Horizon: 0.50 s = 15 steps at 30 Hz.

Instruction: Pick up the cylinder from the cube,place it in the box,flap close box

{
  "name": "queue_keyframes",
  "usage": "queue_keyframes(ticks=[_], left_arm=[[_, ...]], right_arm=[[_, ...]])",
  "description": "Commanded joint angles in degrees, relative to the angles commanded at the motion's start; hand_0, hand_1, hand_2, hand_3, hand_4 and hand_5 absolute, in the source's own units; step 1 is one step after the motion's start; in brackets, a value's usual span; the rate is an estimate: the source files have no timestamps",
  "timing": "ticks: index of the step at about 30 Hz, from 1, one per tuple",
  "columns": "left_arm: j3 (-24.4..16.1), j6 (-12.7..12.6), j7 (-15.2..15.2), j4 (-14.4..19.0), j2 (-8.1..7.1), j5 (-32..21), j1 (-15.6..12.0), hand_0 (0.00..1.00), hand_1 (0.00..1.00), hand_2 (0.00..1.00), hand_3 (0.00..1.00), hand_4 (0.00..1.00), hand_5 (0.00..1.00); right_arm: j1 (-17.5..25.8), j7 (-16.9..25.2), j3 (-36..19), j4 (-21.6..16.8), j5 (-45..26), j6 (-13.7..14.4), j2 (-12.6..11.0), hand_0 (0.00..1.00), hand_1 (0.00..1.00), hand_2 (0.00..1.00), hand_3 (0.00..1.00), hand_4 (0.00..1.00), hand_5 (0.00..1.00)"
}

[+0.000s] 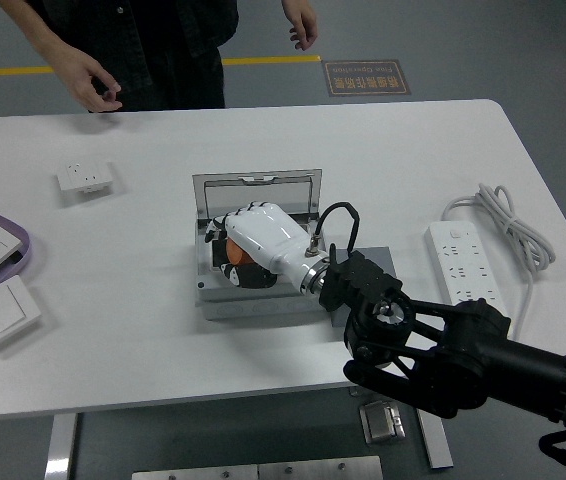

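My right hand (pixel 235 248), white-backed with black fingers, reaches from the lower right into the open grey box (pixel 208 300). Its fingers are curled around the orange cylinder (pixel 235 257), which sits low inside the box. The box's lid (pixel 257 192) stands open at the far side. The hand covers most of the box's inside, so I cannot tell whether the cylinder rests on the bottom. The left arm is out of view.
A white power strip (pixel 468 275) with its cable lies at the right. A white socket (pixel 86 177) lies at the left, and two switches (pixel 1 311) and a purple tray (pixel 18 243) at the left edge. A person stands at the far side with both hands (pixel 98 90) above the table edge.
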<state>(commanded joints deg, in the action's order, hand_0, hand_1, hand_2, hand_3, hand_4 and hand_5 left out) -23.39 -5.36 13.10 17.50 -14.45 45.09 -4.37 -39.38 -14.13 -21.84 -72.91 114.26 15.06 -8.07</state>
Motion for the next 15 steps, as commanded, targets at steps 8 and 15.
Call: queue_keyframes(ticks=[8, 15], left_arm=[[-0.2, 0.0, 0.0, 0.1, 0.05, 0.3, 0.1, 0.625, 0.643, 0.684, 0.734, 0.744, 0.287], [-0.3, -0.1, -0.1, 0.3, 0.29, 0.3, 0.1, 0.625, 0.643, 0.683, 0.733, 0.744, 0.288]], right_arm=[[0.7, 3.4, -2.0, 0.7, -3.2, 0.9, -0.8, 0.776, 0.674, 0.671, 0.721, 0.837, 0.401], [3.1, 6.1, -4.5, -6.0, -13.6, 1.9, -4.4, 0.774, 0.667, 0.670, 0.748, 0.960, 0.471]])
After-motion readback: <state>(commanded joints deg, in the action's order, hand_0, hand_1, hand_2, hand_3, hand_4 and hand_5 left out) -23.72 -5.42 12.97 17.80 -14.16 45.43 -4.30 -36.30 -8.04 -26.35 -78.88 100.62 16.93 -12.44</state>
